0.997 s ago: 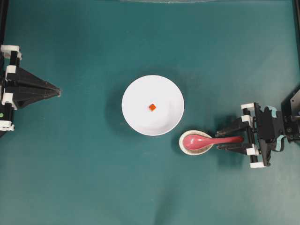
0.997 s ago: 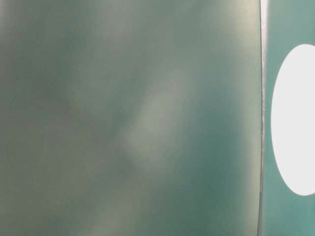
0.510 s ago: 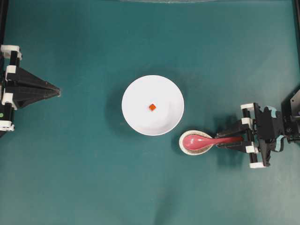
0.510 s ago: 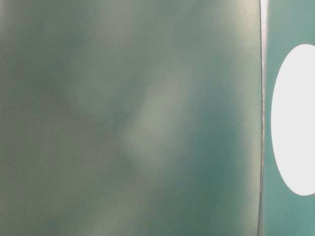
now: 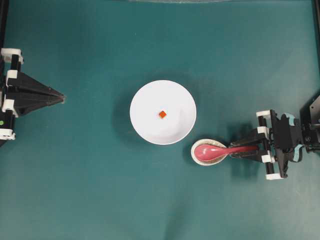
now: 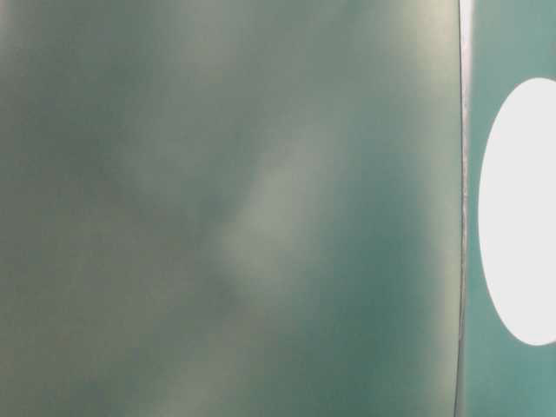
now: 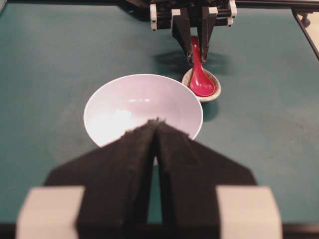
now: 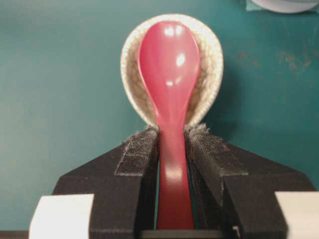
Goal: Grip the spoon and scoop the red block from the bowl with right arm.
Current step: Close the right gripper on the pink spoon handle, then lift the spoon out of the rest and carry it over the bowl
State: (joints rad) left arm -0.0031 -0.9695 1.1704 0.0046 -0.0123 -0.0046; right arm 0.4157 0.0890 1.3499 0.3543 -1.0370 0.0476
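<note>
The glossy pink-red spoon (image 5: 215, 150) lies with its scoop in a small speckled rest and its handle pointing right. My right gripper (image 5: 234, 150) is shut on the spoon handle, and the right wrist view shows both pads (image 8: 142, 149) pressed against the handle's sides just behind the scoop (image 8: 169, 64). The white bowl (image 5: 172, 97) sits mid-table, up and left of the spoon, with the tiny red block (image 5: 162, 114) near its centre. My left gripper (image 5: 63, 97) rests at the far left, shut and empty, its tips (image 7: 156, 121) pointing at the bowl (image 7: 124, 94).
The speckled egg-shaped rest (image 5: 196, 156) sits just off the lower right of the bowl's rim. The mat is teal green. A black frame piece (image 5: 312, 107) stands at the right edge. The table-level view is a blur with a white oval (image 6: 521, 208) at its right.
The right gripper's fingers have come a little closer together around the spoon handle. The spoon, the bowl and the left arm have stayed where they were.
</note>
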